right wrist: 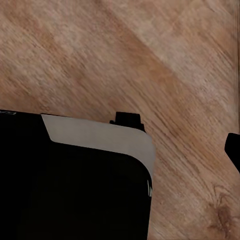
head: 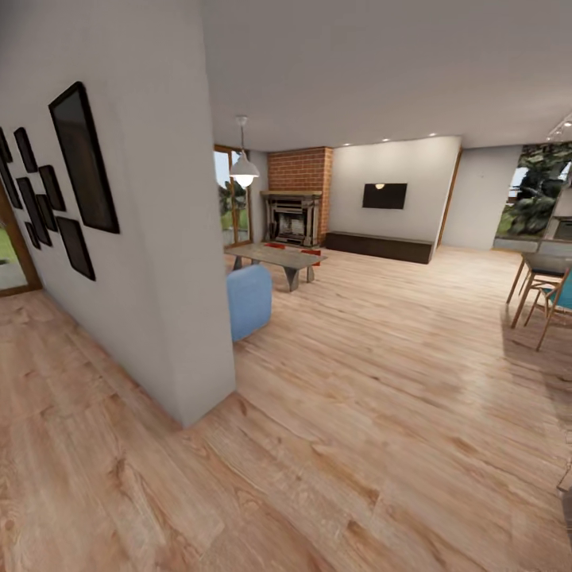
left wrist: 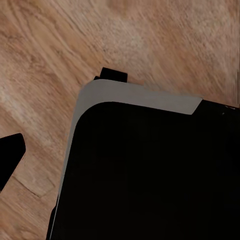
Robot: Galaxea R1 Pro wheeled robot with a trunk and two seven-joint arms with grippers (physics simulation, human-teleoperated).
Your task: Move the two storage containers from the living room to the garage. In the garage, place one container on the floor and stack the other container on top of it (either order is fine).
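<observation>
Two red bins (head: 292, 249) far ahead on the floor behind the coffee table (head: 276, 257), well apart from both grippers, before the fireplace (head: 293, 217). Risk in the approach: clipping the wall corner (head: 208, 342) or sofa (head: 249, 300) if cut too tight. Arms tucked low over the robot's black base (left wrist: 150, 175), wrists facing plank floor (right wrist: 150, 65); jaw state impossible to tell.

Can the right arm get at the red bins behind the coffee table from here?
Probably not. The red bins sit behind the coffee table far across the wood floor, beyond the blue sofa. The right wrist camera looks down at bare planks, so the robot likely must drive closer first.
</observation>
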